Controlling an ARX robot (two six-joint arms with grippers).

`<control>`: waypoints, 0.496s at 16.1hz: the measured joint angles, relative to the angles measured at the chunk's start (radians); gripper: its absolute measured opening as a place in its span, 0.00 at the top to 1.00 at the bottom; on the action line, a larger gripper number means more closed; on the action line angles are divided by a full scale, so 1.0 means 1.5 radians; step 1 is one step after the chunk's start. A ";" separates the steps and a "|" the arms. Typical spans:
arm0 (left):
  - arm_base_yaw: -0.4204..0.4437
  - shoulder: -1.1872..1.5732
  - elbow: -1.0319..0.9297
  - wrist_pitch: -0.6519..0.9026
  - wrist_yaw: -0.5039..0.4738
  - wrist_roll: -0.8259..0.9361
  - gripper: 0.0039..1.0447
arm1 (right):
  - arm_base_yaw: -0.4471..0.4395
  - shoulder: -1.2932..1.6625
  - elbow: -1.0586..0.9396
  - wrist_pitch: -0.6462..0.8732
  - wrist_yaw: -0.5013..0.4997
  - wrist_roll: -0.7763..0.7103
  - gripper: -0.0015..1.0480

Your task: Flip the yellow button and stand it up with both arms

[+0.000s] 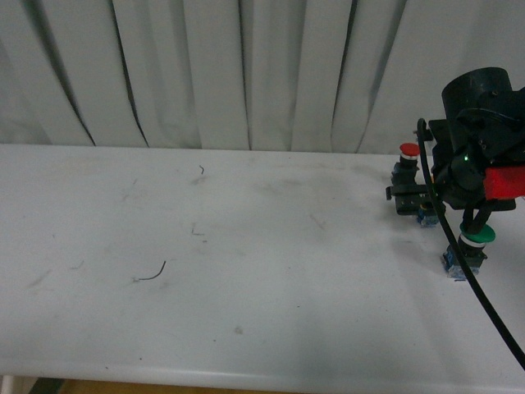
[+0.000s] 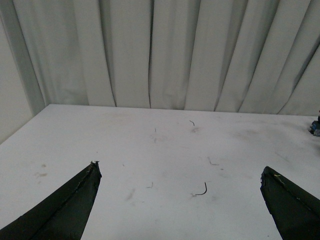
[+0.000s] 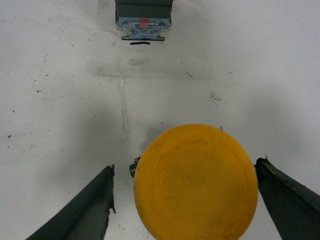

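Note:
The yellow button (image 3: 195, 182) shows its round yellow-orange cap face-on to the right wrist camera, on the white table (image 3: 60, 100). It lies between the two spread fingers of my right gripper (image 3: 185, 167), which is open; whether a finger touches the cap cannot be told. In the front view the right arm (image 1: 476, 123) hangs over the table's far right and partly hides the yellow button. My left gripper (image 2: 182, 200) is open over bare table, with nothing between its fingers (image 2: 70, 210). The left arm is out of the front view.
A red-capped button (image 1: 408, 151) and a green-capped button (image 1: 476, 238) stand beside the right arm. A blue-labelled block (image 3: 142, 25) lies beyond the yellow cap. A thin black wire scrap (image 1: 153, 273) lies left of centre. A curtain (image 1: 246, 74) closes the back.

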 joint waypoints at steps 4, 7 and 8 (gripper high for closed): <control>0.000 0.000 0.000 0.000 0.000 0.000 0.06 | 0.000 0.000 0.000 0.000 0.000 0.001 0.07; 0.000 0.000 0.000 0.000 0.000 0.000 0.06 | 0.000 -0.001 -0.001 0.008 -0.008 0.004 0.06; 0.000 0.000 0.000 0.000 0.000 0.000 0.06 | 0.000 -0.004 -0.006 0.016 -0.013 0.006 0.06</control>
